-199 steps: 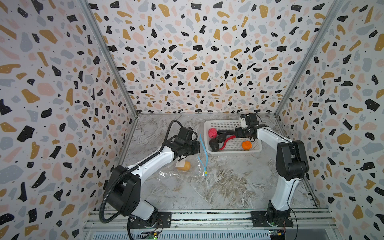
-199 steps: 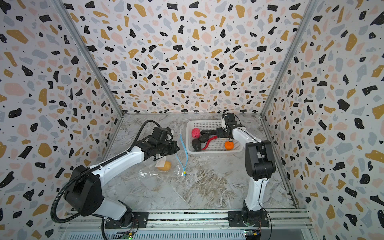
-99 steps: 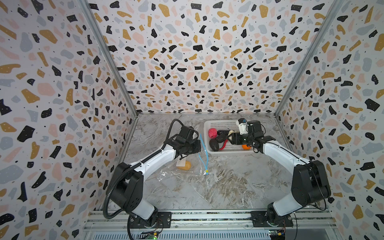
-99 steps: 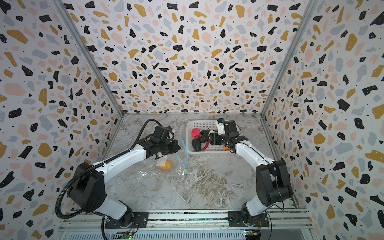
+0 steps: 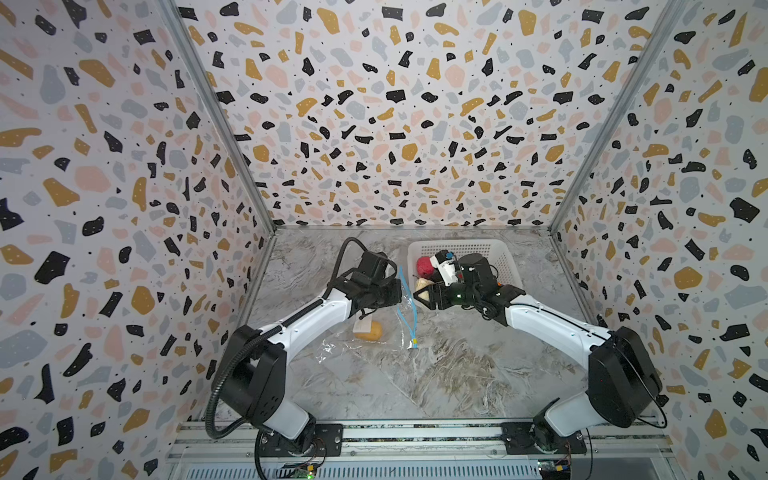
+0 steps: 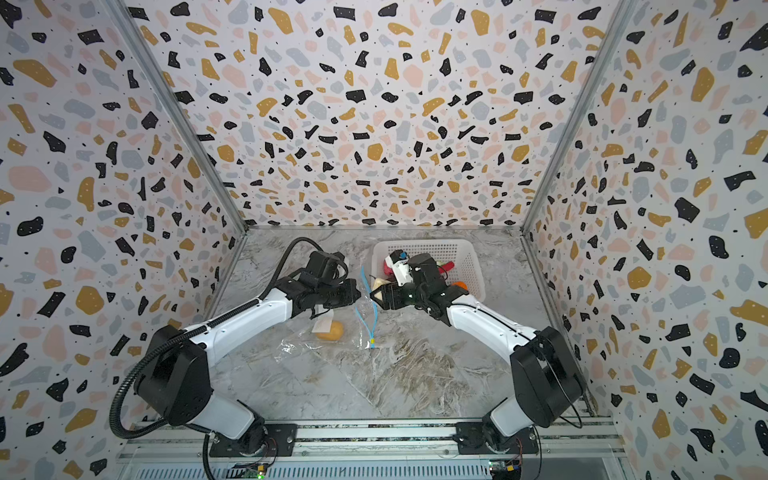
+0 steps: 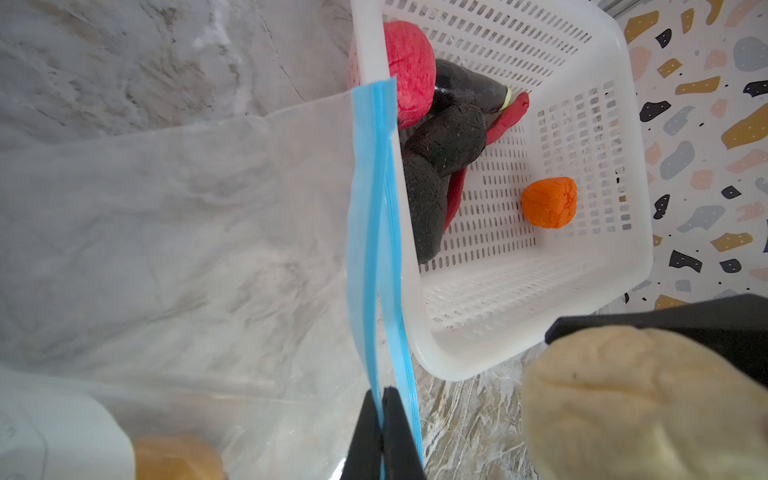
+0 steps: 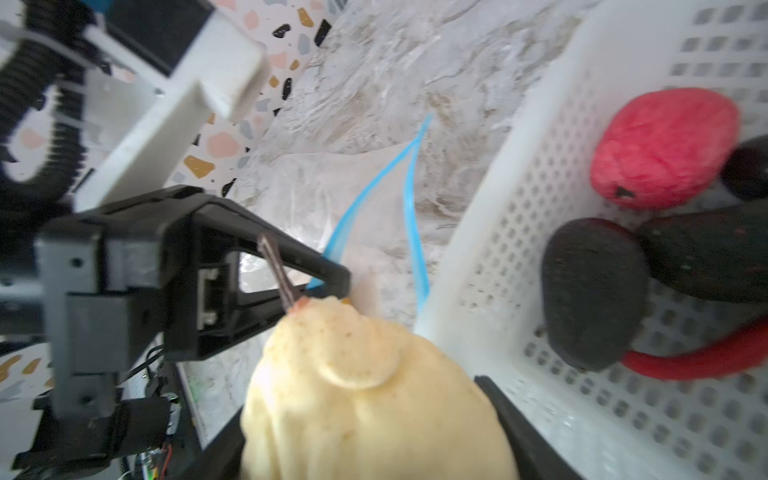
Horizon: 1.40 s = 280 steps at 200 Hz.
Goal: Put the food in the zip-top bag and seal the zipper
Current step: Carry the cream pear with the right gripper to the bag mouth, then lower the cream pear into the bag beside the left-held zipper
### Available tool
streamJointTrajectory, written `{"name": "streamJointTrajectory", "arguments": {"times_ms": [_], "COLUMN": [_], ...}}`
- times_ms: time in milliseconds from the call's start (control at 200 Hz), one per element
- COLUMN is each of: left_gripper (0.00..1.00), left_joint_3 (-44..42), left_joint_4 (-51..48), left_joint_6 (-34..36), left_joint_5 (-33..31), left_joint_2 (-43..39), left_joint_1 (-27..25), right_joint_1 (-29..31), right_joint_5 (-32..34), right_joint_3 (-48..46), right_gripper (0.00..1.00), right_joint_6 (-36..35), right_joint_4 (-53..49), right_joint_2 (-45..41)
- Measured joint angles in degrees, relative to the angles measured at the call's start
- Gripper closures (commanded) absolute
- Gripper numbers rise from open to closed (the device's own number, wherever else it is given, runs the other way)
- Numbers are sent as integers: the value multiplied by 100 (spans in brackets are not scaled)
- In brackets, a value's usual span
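Both top views, mid-frame: left gripper (image 5: pixel 397 293) pinched on the zipper (image 5: pixel 409 322), holding up the mouth of the zip-top bag (image 5: pixel 349 345) with a yellow-orange ball (image 5: pixel 369 330) inside; right gripper (image 5: pixel 424 291) clamped on the cream ball (image 5: pixel 422 285) just right of it, white basket (image 5: pixel 505 245) beyond.

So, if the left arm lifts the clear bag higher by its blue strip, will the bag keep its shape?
Probably not: the zip-top bag looks like thin crinkled film, sagging from where the left pincer pinches the zipper. The yellow-orange ball inside would likely roll to the lowest point.
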Motion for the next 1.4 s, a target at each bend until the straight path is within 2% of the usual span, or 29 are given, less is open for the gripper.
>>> {"name": "streamJointTrajectory", "arguments": {"times_ms": [90, 290, 446, 1402], "left_gripper": [100, 100, 100, 100], "left_joint_3": [0, 46, 96, -79], "left_joint_4": [-11, -109, -186, -455], "left_joint_6": [-2, -26, -59, -166], "left_joint_5": [-2, -17, -107, -289], "left_joint_2": [-85, -352, -476, -1056], "left_joint_1": [0, 0, 33, 74], "right_joint_1": [98, 188, 280, 479], "right_joint_5": [-219, -741, -955, -1088], "right_joint_3": [0, -111, -118, 173], "right_gripper": [48, 52, 56, 57], "right_joint_6": [109, 415, 533, 577], "right_joint_4": [245, 1043, 1296, 1368], "right_joint_2": [79, 442, 756, 1246]}}
